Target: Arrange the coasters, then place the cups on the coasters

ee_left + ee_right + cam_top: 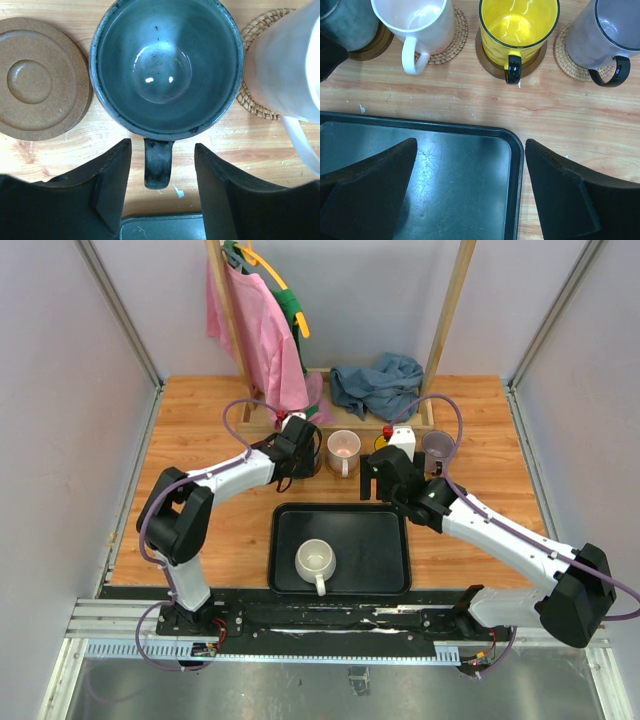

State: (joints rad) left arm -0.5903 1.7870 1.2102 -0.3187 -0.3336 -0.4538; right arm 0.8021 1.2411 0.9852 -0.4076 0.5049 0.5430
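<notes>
In the left wrist view a dark grey cup (165, 65) stands upright next to an empty brown coaster (37, 80). Its handle (159, 162) sits between the fingers of my left gripper (161, 150), which is open with a gap on each side. The right wrist view shows that cup (345, 22) on a brown coaster (372, 47), a pale pink cup (415, 22) on a woven coaster (452, 35), a yellow cup (517, 27) on a brown coaster (490, 60), and a lavender cup (607, 35) on a woven coaster (565, 55). My right gripper (470, 190) hangs open and empty over the tray's corner. A white cup (316, 560) stands in the tray.
The black tray (275, 550) lies at the near middle of the table. A wooden rack (445, 320) with pink cloth (255, 330) and a crumpled blue cloth (378, 382) stands behind the row of cups. Grey walls close in both sides.
</notes>
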